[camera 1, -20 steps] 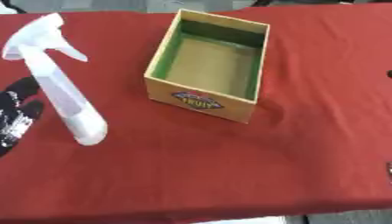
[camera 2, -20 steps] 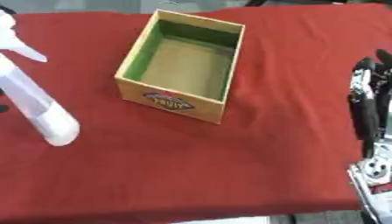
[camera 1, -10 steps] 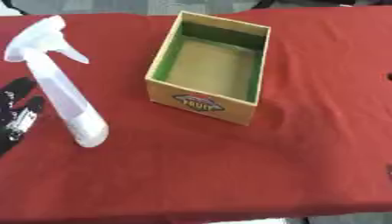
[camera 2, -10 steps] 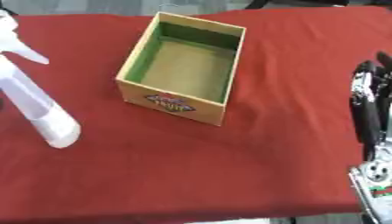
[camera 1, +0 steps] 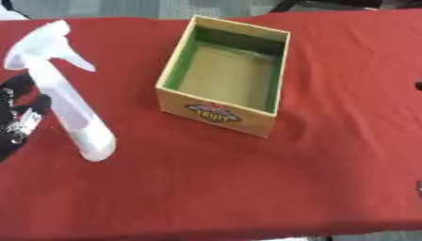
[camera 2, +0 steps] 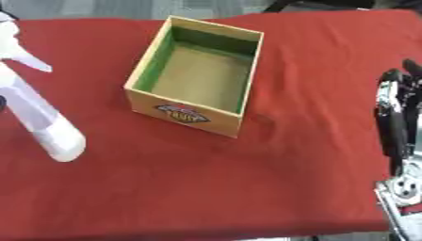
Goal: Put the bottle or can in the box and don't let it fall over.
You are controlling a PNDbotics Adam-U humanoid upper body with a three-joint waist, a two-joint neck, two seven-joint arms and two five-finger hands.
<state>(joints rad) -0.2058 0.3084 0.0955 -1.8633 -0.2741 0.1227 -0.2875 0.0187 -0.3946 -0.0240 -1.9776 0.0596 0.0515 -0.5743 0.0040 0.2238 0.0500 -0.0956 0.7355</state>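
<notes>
While the white spray bottle [camera 1: 64, 99] stands on the red cloth of the worktop [camera 1: 247, 188], it is well to the left of the box [camera 1: 224, 75] and outside it. Its trigger head is at the top, with the nozzle pointing right toward the box, and its rounded base shows nearest the camera. Whether it stands quite upright or leans cannot be told from this high angle.

That box is an open-topped wooden crate set at a slant on the cloth. Its outer walls are tan, its inner walls green and its floor plain brown. A small oval label in dark blue, red and yellow sits on the near wall; the lettering is too blurred to read. Nothing lies inside it.

Just beside the bottle, at the left edge of the left eye view, is the left hand [camera 1: 18, 117], black with pale parts. It is close to the bottle's lower body, with its fingertips meeting the bottle's edge in that view. Its fingers appear spread and hold nothing.

At the right edge of the right eye view the right hand [camera 2: 397, 113] rests well apart from the box, its dark fingers pointing up and fairly straight, holding nothing.
</notes>
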